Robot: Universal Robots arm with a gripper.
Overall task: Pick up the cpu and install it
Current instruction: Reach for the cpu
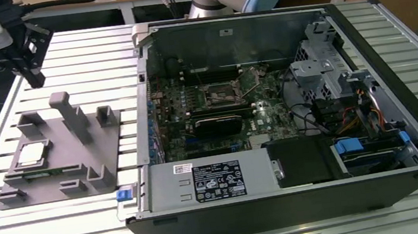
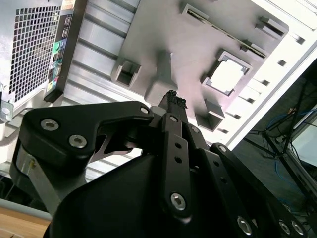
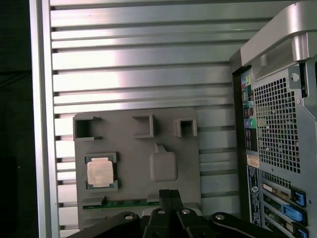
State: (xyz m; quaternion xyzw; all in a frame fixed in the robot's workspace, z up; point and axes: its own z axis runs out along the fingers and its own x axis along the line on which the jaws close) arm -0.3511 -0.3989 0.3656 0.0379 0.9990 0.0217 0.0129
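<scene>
The end effector [image 1: 34, 78] hangs over the worktop [image 1: 88, 48], fingers pressed together and empty. The cpu [image 1: 32, 154] lies in a pocket of the grey fixture [image 1: 79, 169] by the worktop's edge on the exterior view's left. Descending unopened, the end effector could strike the chip or the pocket's walls.

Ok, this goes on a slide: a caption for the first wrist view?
Shut gripper over the grey tray, cpu resting in its recess, computer case alongside on the slatted table.
</scene>
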